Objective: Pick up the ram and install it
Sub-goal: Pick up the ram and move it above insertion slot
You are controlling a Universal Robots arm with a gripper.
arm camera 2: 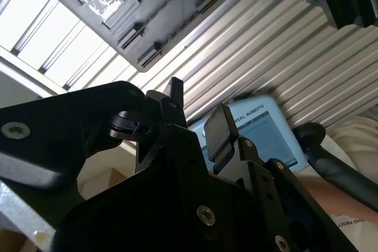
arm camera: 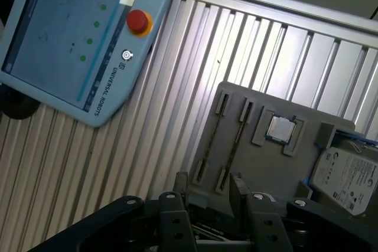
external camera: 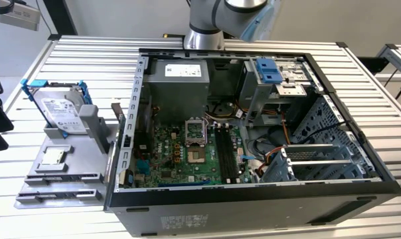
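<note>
1. Gripper (arm camera: 208,186) is spread open with nothing in it, hanging beside the grey tray (arm camera: 277,172).
2. Ram (arm camera: 235,141) sits edge-up in a tray slot, probably so 2 fingers can pinch it.

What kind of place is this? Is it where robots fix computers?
Probably a robot lab or test bench, not a home. A robot arm stands at a ribbed metal table, an opened computer case lies on it, and a blue robot control tablet lies there too.
</note>
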